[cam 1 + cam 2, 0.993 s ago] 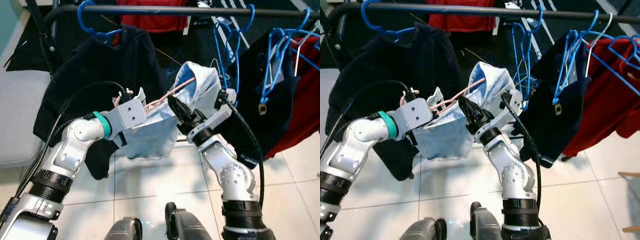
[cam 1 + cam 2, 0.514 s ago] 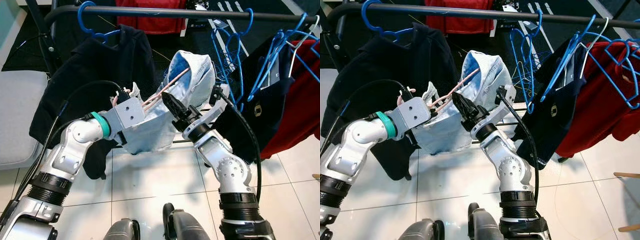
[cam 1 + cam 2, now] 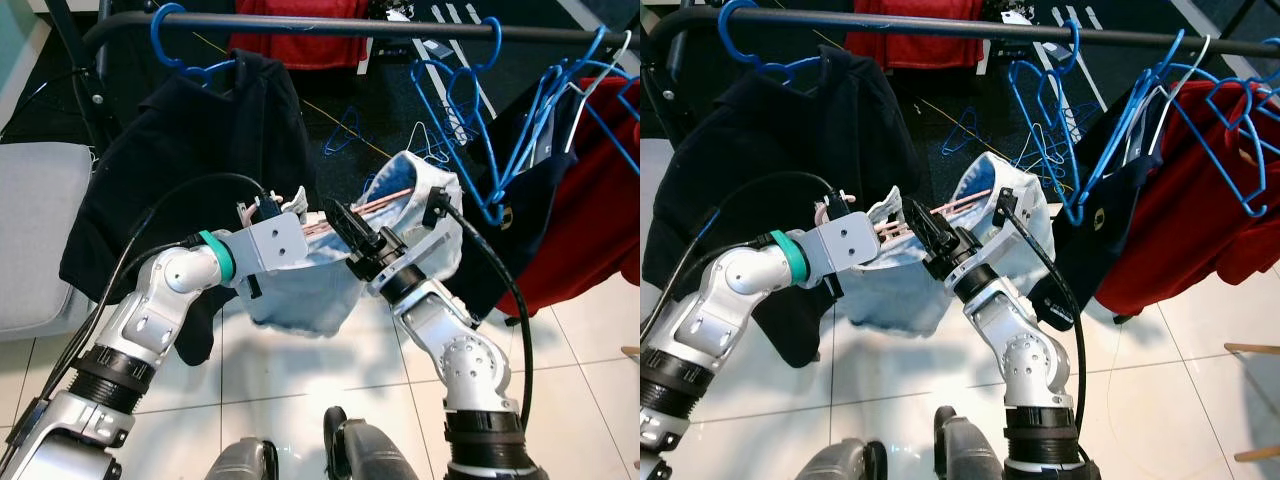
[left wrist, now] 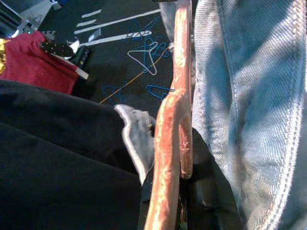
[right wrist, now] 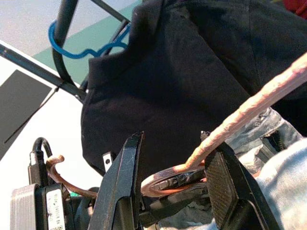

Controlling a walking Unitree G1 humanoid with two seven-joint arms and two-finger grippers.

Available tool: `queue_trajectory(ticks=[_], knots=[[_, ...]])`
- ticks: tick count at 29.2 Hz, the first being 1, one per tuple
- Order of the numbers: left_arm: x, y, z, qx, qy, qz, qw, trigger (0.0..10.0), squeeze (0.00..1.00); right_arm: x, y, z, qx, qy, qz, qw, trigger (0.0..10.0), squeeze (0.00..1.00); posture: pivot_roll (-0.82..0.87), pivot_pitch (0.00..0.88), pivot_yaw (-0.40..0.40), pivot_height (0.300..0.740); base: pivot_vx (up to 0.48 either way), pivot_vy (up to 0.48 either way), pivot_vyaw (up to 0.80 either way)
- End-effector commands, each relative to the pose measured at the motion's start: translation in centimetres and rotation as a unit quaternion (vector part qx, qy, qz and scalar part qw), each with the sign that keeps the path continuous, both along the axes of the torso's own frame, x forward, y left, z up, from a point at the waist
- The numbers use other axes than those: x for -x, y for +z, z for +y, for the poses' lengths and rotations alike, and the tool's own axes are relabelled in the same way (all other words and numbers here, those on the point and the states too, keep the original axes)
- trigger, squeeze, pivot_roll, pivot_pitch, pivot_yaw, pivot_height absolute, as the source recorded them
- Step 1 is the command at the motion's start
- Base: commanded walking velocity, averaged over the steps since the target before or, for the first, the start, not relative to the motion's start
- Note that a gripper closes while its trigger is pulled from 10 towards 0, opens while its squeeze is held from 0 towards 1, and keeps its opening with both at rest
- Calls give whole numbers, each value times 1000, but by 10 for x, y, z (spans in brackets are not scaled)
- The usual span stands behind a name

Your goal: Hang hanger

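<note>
Right wrist view has the right gripper with its fingers spread wide, the pink hanger passing between them and resting against the near finger; left gripper is clamped on that hanger's hook end; a pale denim garment drapes from it, held below the dark rail, between the black coat and blue hangers.
</note>
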State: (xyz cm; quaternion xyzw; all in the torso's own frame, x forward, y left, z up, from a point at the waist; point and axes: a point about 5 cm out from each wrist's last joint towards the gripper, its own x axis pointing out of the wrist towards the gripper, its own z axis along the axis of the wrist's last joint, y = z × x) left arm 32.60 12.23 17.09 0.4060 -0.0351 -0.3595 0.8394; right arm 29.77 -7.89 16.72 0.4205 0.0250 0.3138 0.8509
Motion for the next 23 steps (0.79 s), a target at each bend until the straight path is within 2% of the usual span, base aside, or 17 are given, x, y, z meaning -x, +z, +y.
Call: queue_trajectory(ticks=[1,5,8,18,23], knots=[[4,0,-7,14,-12,-7,1000,10000,0,8,-9,8,-18,12,16,1000,10000,0,-59,96,16,740,0,0,0],[4,0,-8,17,-10,-9,1000,10000,0,8,-13,6,-18,5,22,1000,10000,0,-60,93,18,740,0,0,0],[9,-6,-15,29,-4,-34,999,10000,0,5,-24,3,-30,-9,40,999,10000,0,-62,77,25,740,0,0,0],[15,-22,-18,46,74,-73,994,10000,0,10,-49,5,-33,-7,75,997,10000,0,-48,76,25,740,0,0,0],[15,-28,-15,38,89,-76,992,10000,0,14,-57,7,-31,5,84,996,10000,0,-52,79,33,740,0,0,0]])
